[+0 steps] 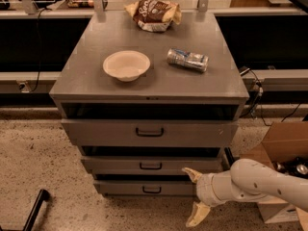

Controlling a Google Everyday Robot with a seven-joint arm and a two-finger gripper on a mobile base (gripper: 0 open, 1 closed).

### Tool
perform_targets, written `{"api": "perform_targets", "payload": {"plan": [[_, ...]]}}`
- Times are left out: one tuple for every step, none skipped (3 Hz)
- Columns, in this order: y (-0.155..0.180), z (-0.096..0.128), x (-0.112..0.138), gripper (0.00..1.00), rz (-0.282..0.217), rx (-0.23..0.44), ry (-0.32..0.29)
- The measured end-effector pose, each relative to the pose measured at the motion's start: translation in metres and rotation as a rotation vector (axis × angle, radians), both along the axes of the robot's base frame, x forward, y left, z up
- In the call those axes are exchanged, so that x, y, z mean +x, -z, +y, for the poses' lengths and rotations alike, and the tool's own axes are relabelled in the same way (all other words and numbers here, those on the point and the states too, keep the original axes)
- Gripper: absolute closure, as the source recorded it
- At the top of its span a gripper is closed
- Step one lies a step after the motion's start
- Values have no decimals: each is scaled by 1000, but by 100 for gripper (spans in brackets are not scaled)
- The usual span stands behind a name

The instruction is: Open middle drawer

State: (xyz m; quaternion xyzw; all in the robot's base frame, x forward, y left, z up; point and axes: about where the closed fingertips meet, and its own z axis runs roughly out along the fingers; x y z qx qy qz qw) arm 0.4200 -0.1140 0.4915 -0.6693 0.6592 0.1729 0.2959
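Note:
The grey metal cabinet (149, 88) has three stacked drawers. The middle drawer (115, 165) is a low grey front with a small dark loop handle (150, 166), set between the tall top drawer (101, 133) and the narrow bottom drawer (120, 188). All three fronts sit close to the cabinet. My gripper (195, 196) comes in from the lower right on a white arm, its two cream fingers spread open. The upper finger (191, 174) is near the middle drawer's right part, right of the handle. The lower finger (197, 214) hangs below the bottom drawer. It holds nothing.
On the cabinet top are a white bowl (126, 65), a crushed can (187, 60) and a snack bag (153, 14). A cardboard box (284, 150) stands on the floor at right. A black bar (34, 209) lies on the speckled floor at lower left.

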Motion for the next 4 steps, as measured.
{"api": "perform_targets", "payload": {"plan": [[10,1,7,0,3,-13,13],[33,-11,30,0,-21,-42,57],[48,-25,57,0,-73,-77,89],[53,-35,82,0,-130,-113,101]]}}
